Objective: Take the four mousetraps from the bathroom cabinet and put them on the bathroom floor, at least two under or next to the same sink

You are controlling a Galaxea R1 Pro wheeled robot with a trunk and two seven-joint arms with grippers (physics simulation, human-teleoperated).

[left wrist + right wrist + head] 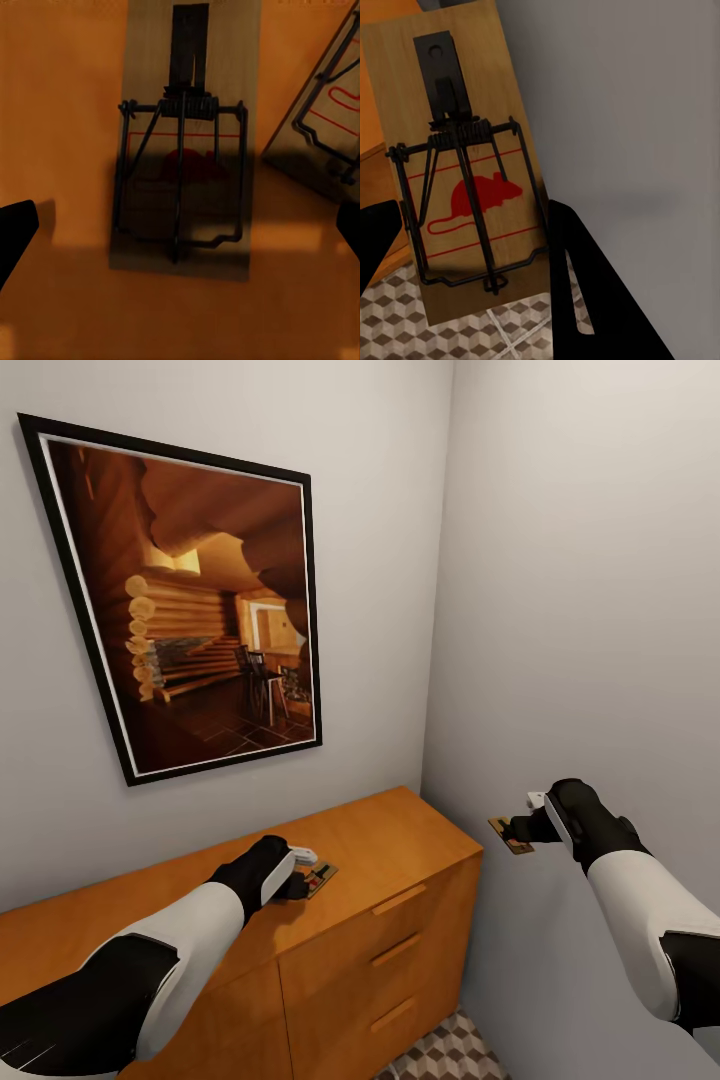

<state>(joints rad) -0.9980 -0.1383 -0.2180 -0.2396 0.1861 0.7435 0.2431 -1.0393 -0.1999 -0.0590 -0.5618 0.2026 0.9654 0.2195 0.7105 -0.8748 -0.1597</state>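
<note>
On the flat top of the orange-brown cabinet point(400, 840) lies a mousetrap point(184, 172), a small wooden board with a dark wire spring. A second mousetrap point(330, 120) lies tilted beside it. My left gripper point(300, 882) hovers over the first one, open, with a dark finger point(15, 240) on either side and not touching it. Off the cabinet's right end, close to the wall, my right gripper point(522, 828) is shut on a third mousetrap point(465, 187) with a red mouse print, held in the air point(505, 838). The sink is out of view.
A large framed picture point(190, 610) of a log interior hangs on the wall above the cabinet. Three drawers with bar handles point(398, 900) are on the cabinet's front. Cube-patterned floor tiles point(450, 1055) show below the cabinet's right end, and beneath the held trap point(405, 322).
</note>
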